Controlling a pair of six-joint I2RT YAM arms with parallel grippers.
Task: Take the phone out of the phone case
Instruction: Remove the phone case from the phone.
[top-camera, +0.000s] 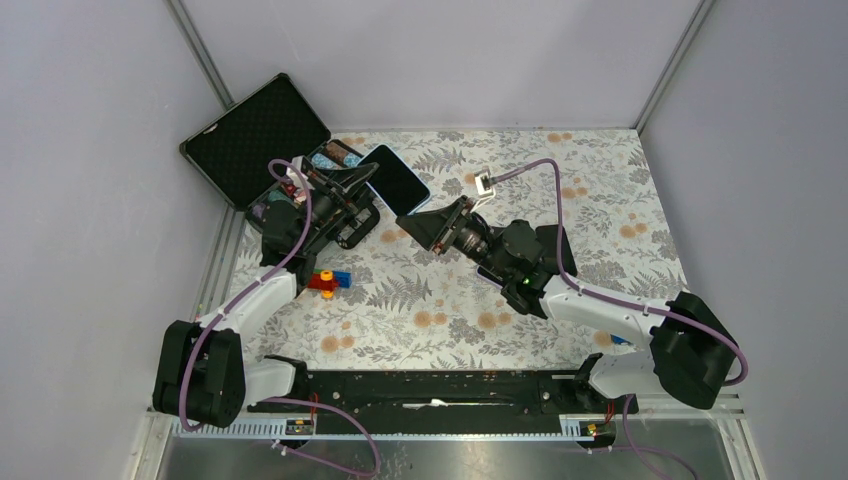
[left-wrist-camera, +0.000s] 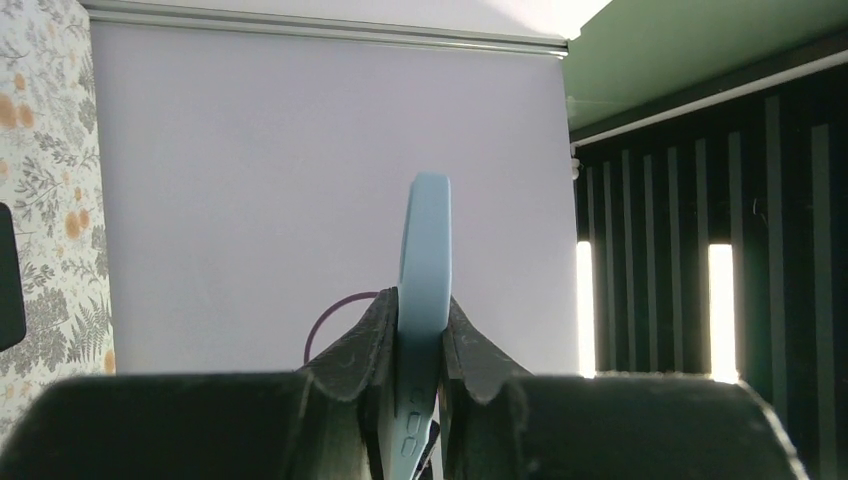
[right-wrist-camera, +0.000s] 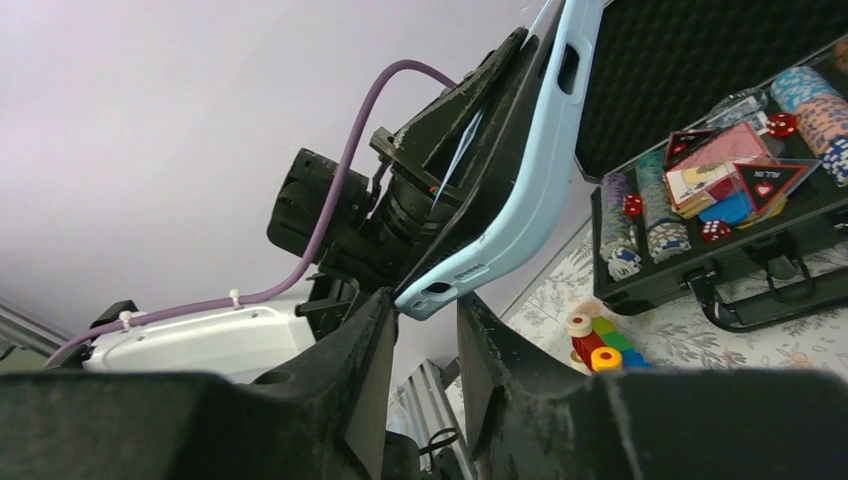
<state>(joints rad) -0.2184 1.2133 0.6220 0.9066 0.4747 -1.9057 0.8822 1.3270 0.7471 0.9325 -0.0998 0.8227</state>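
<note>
I've got the chip case (top-camera: 255, 140) lying open at upper left of the top view. The phone case (right-wrist-camera: 520, 200) sits just right of it, between left gripper (left-wrist-camera: 420, 330) and right gripper (right-wrist-camera: 425, 310). Toy blocks (top-camera: 329, 281) are on the table (top-camera: 600, 200), below the left gripper in frame.
</note>
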